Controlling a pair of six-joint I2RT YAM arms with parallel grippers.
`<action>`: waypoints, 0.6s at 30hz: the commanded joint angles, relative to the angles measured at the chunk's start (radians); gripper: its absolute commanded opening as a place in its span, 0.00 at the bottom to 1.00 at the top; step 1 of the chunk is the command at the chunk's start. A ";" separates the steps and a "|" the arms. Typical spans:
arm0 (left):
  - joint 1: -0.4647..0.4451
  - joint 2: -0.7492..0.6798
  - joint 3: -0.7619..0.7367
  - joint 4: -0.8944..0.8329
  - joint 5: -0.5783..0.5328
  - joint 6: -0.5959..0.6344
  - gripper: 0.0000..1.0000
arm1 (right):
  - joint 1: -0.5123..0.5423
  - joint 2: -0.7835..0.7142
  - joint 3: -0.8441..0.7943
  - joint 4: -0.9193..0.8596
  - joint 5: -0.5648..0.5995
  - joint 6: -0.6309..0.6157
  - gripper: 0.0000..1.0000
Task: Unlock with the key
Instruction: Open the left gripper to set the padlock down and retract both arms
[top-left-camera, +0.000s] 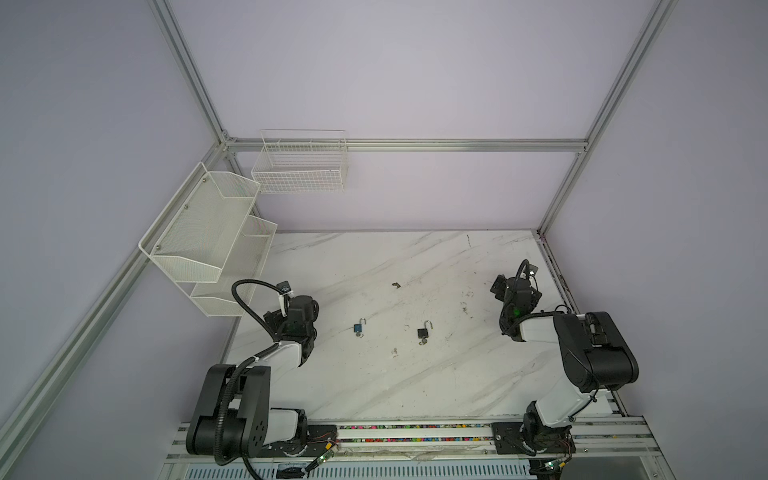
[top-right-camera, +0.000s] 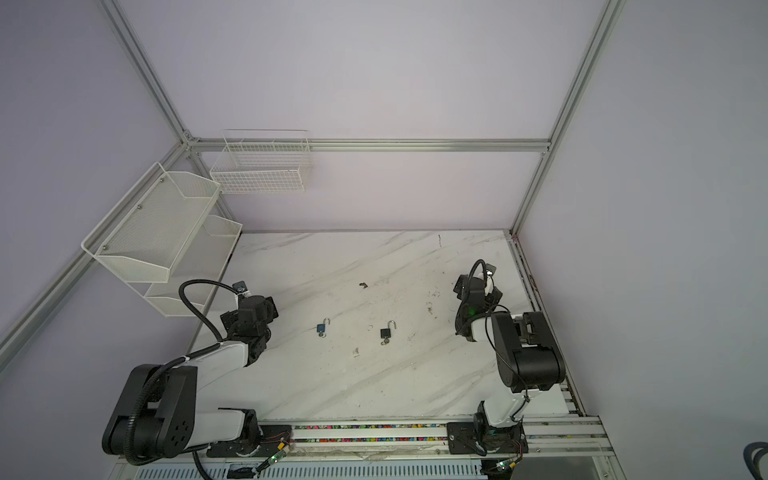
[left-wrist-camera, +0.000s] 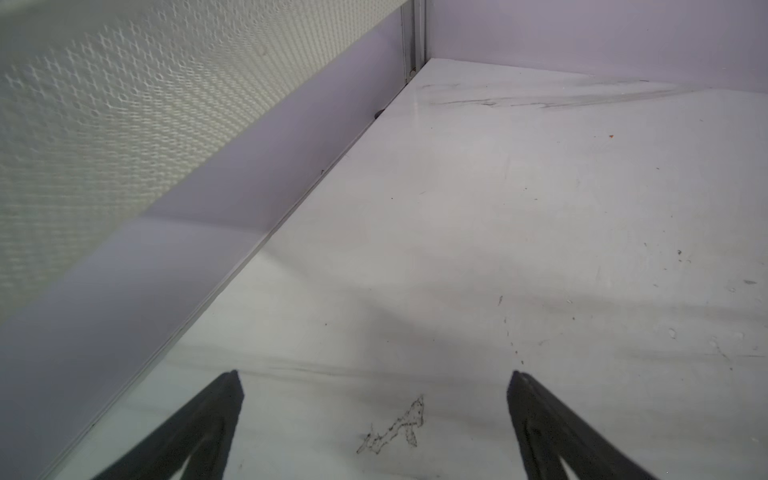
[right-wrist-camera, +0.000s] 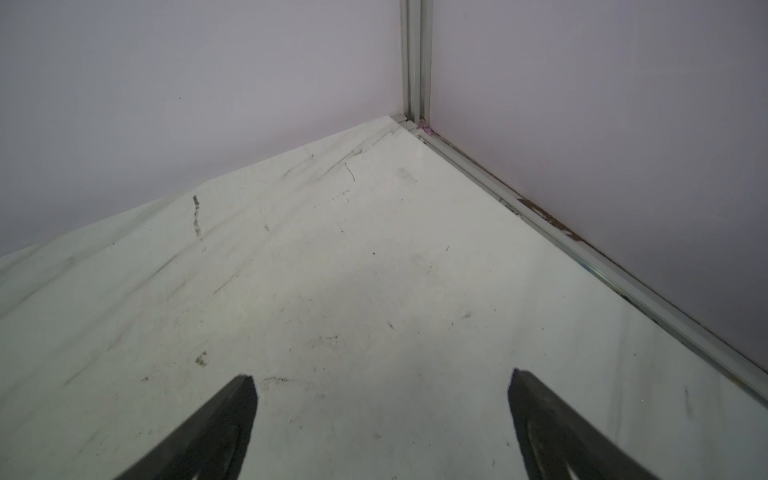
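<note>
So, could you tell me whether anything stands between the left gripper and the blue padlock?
Nothing visible does. In both top views only table lies between the left gripper and the blue padlock. The black padlock lies beyond it, off that path. The gripper is open and empty.

Left arm (top-left-camera: 286, 353), right arm (top-left-camera: 538, 330): black joints, white links; black corrugated cable (top-left-camera: 253, 282); green light (top-left-camera: 516, 311).

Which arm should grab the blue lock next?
Left, probably. The blue lock lies nearer the left gripper than the right gripper. The black lock lies further toward the right one. Both grippers are open and empty, so nearness decides.
</note>
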 joint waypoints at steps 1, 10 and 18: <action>0.021 0.027 -0.051 0.376 0.154 0.090 1.00 | -0.018 0.016 -0.013 0.253 -0.129 -0.107 0.97; 0.013 0.186 0.009 0.375 0.227 0.117 1.00 | 0.009 0.098 -0.122 0.536 -0.169 -0.186 0.97; 0.013 0.205 -0.033 0.499 0.232 0.142 1.00 | 0.019 0.098 -0.124 0.543 -0.190 -0.203 0.97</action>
